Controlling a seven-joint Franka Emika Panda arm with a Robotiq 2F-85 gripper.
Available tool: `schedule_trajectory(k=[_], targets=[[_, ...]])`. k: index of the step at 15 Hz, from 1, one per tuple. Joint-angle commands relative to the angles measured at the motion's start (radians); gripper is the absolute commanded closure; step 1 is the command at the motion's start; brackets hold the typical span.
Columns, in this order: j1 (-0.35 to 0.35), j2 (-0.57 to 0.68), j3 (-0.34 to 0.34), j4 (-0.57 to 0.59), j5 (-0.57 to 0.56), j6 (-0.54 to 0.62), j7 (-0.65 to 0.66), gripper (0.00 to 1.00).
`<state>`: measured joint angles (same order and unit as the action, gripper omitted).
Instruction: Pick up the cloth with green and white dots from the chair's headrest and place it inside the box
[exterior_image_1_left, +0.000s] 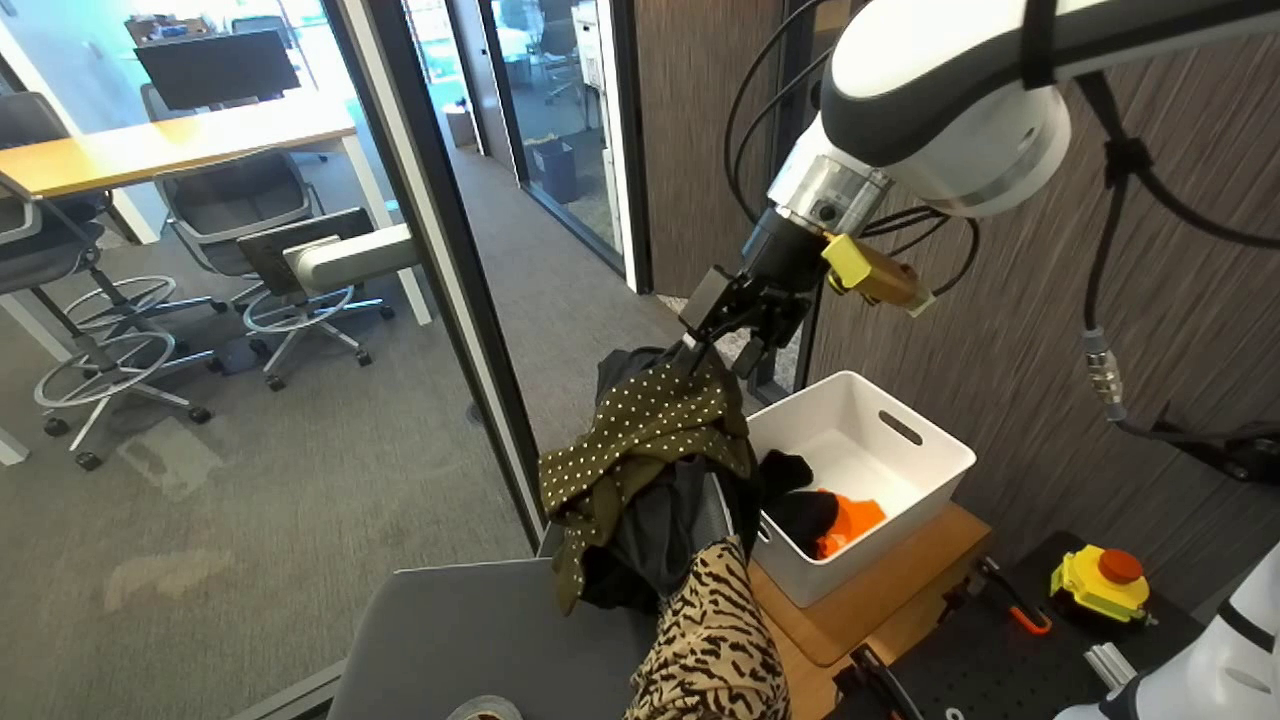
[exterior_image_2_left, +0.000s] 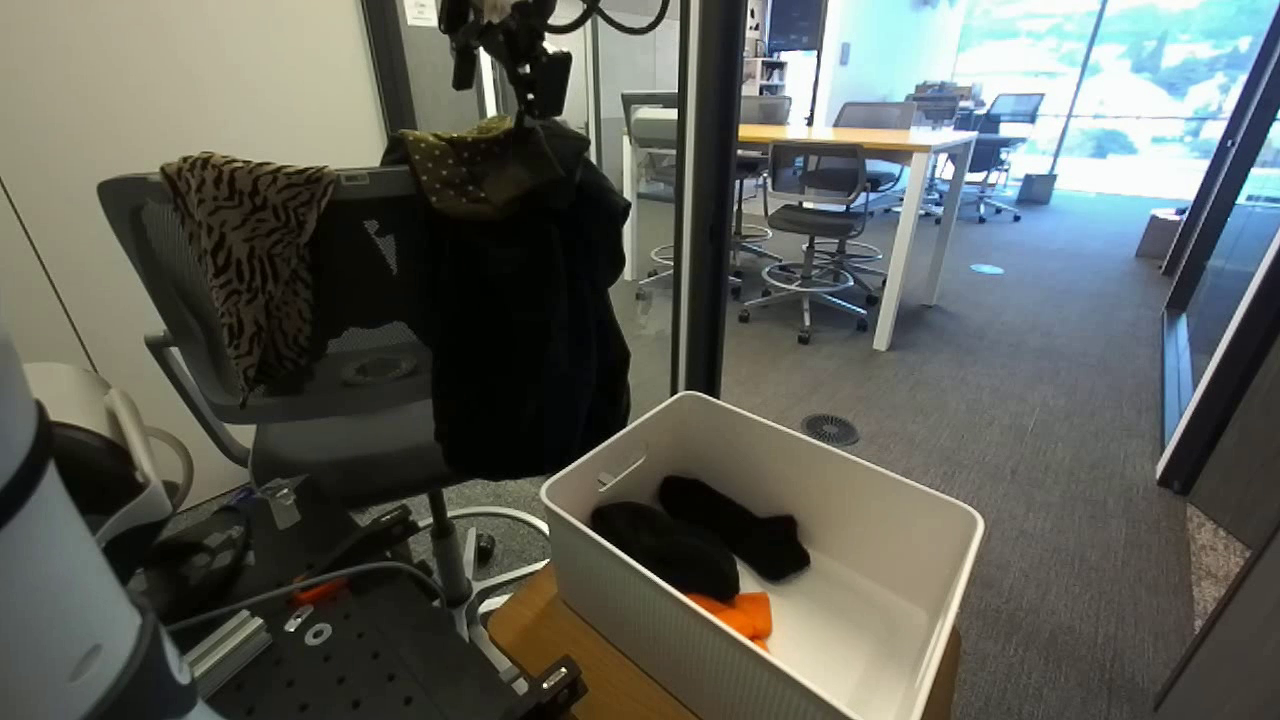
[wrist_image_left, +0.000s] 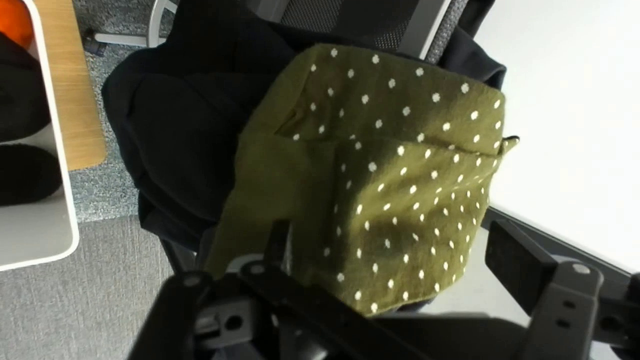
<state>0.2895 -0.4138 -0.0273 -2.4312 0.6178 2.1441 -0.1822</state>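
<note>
The cloth, olive green with pale dots, is draped over the top of the chair's backrest, on top of a black garment. It shows in both exterior views (exterior_image_1_left: 650, 420) (exterior_image_2_left: 465, 175) and fills the middle of the wrist view (wrist_image_left: 415, 175). My gripper (exterior_image_1_left: 718, 358) is open just above the cloth, pointing down. In the wrist view its fingers (wrist_image_left: 395, 255) stand wide apart with the cloth's near edge between or below them; I cannot tell whether they touch it. The white box (exterior_image_1_left: 850, 410) stands beside the chair, also in an exterior view (exterior_image_2_left: 820, 455), with black and orange items inside.
The black garment (exterior_image_2_left: 525, 340) hangs under the cloth. A tan-and-black animal-print cloth (exterior_image_2_left: 250, 260) hangs on the same backrest. The box stands on a wooden surface (exterior_image_1_left: 950, 545). A glass partition post (exterior_image_2_left: 705, 200) rises close behind the chair. A yellow-and-red button (exterior_image_1_left: 1100, 580) is near the base.
</note>
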Motion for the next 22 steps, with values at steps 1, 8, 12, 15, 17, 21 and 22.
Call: schedule_trajectory(k=[1,8,12,15,17,21,22], targets=[[-0.027,0.088,0.043,0.071,0.017,-0.048,0.013,0.0],[-0.06,0.137,0.083,0.091,0.008,-0.049,0.036,0.0],[-0.072,0.14,0.089,0.096,0.008,-0.053,0.043,0.0],[-0.076,0.141,0.09,0.099,0.009,-0.06,0.044,0.0],[-0.078,0.142,0.09,0.102,0.01,-0.066,0.042,0.0],[-0.08,0.142,0.09,0.103,0.011,-0.071,0.041,0.0],[-0.08,0.142,0.09,0.104,0.01,-0.072,0.041,0.0]])
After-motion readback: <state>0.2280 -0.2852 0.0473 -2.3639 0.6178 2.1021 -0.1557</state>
